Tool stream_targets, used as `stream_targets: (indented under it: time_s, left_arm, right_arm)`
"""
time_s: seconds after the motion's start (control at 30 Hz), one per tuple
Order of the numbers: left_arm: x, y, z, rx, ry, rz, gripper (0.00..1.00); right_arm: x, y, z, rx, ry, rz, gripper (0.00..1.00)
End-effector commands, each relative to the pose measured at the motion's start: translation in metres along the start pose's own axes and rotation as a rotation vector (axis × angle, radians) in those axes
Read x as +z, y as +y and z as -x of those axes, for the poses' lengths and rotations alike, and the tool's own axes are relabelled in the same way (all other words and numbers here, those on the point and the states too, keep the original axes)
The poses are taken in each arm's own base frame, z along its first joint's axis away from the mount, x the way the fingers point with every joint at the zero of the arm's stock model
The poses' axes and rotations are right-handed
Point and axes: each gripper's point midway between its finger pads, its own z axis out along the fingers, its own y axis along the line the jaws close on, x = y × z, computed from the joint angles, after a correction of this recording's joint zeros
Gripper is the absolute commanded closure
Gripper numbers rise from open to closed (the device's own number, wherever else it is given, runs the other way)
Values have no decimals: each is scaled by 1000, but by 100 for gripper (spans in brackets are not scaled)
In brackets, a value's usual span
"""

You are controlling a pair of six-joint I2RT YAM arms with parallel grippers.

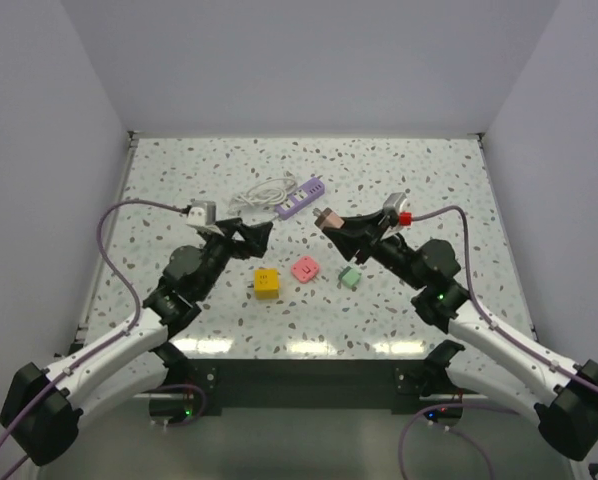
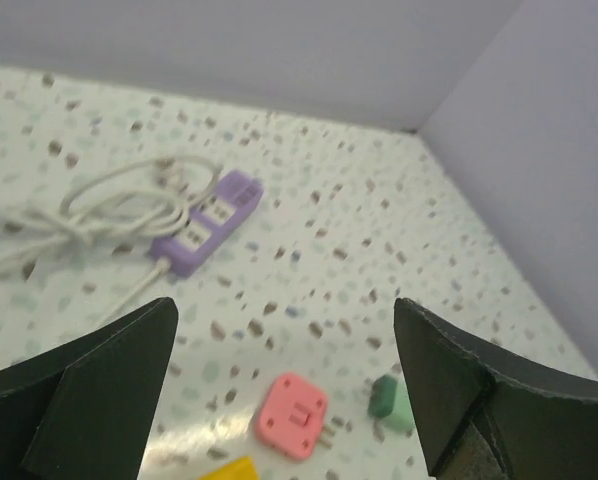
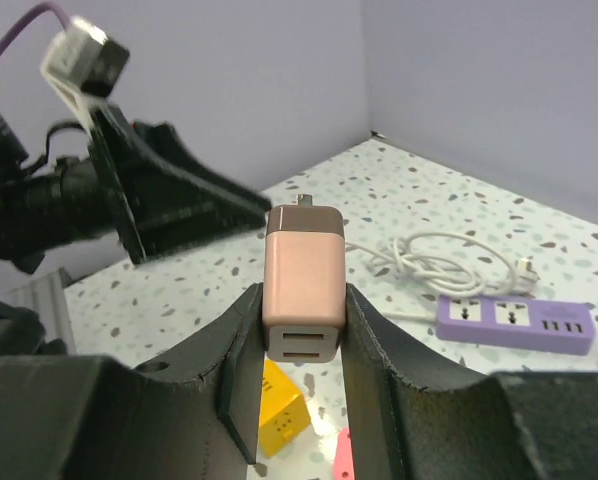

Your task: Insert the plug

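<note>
My right gripper (image 3: pixel 301 300) is shut on a rose-gold plug (image 3: pixel 304 285), a charger block with two USB ports facing the camera and its prongs pointing away. In the top view the plug (image 1: pixel 327 218) is held above the table, just right of the purple power strip (image 1: pixel 303 198). The strip also shows in the left wrist view (image 2: pixel 207 222) and the right wrist view (image 3: pixel 514 322), with its white cord (image 1: pixel 261 192) coiled beside it. My left gripper (image 1: pixel 255 235) is open and empty above the table, left of the plug.
A yellow cube adapter (image 1: pixel 267 283), a pink square adapter (image 1: pixel 305 268) and a green adapter (image 1: pixel 351 277) lie on the speckled table (image 1: pixel 179 180) in front of the grippers. White walls close the back and sides.
</note>
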Motion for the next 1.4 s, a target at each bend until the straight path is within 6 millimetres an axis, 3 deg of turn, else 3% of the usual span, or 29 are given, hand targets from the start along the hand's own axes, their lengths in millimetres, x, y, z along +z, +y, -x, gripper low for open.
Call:
stream_targets:
  time_s: [0.0, 0.03, 0.13, 0.27, 0.37, 0.73, 0.9, 1.13, 1.37]
  left_arm:
    - [-27, 56, -61, 93, 203, 271, 5]
    - [-35, 66, -67, 117, 229, 330, 5]
    - [-49, 68, -79, 152, 290, 383, 5]
    - [-60, 51, -109, 178, 409, 362, 5]
    - [-64, 51, -132, 238, 505, 388, 4]
    - [-56, 42, -152, 325, 586, 365, 4]
    - [-54, 46, -165, 382, 645, 375, 4]
    - [-53, 51, -167, 413, 655, 396, 3]
    - [-53, 59, -190, 467, 729, 401, 7]
  right_arm:
    - [4, -23, 20, -70, 11, -133, 100]
    - [4, -24, 21, -70, 16, -143, 100]
    - [4, -32, 17, -63, 50, -187, 100]
    - [4, -40, 8, -52, 88, -226, 100]
    - [4, -41, 4, -44, 100, -229, 100]
    - [2, -40, 1, -43, 115, -231, 100]
    - [2, -39, 2, -43, 115, -223, 100]
    - [3, -37, -1, -43, 119, -211, 100]
    - [3, -37, 1, -43, 117, -212, 100]
